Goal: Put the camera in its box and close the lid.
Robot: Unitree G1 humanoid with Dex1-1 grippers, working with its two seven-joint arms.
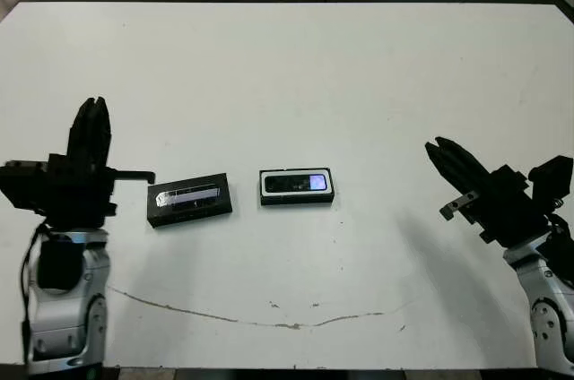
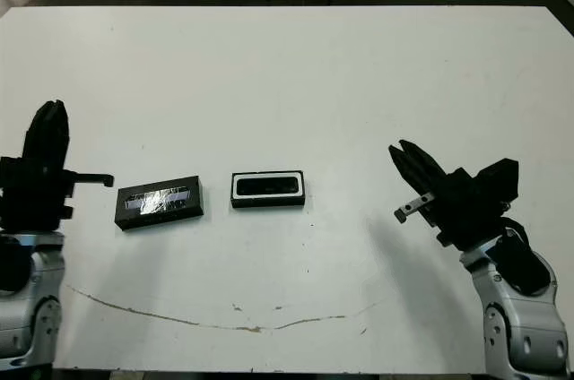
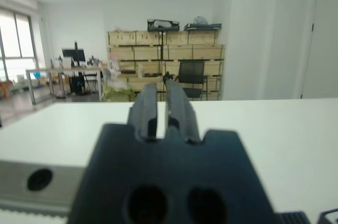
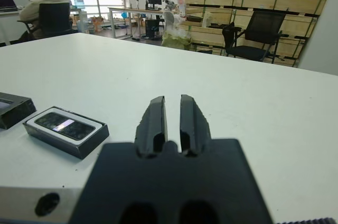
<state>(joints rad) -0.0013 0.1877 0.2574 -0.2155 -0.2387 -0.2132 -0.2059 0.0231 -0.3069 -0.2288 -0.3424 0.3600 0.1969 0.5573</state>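
The box (image 1: 297, 187), a shallow black tray with white lining, rests on the white table (image 1: 287, 66) near its middle. Inside it lies the camera (image 1: 296, 184), a slim black bar with a shiny screen; the right wrist view shows the camera (image 4: 59, 123) in the box (image 4: 79, 142) too. Left of the box, the lid (image 1: 189, 199) lies flat and apart from it, silvery strip up. My left gripper (image 1: 92, 109) is shut and empty, left of the lid. On the right, my right gripper (image 1: 437, 151) is shut and empty, well clear of the box.
A thin brownish crack line (image 1: 269, 319) runs across the table near its front edge. Beyond the far edge are chairs (image 4: 253, 34), desks and wooden shelving (image 3: 169, 49). A person (image 4: 42, 2) sits at a desk far off.
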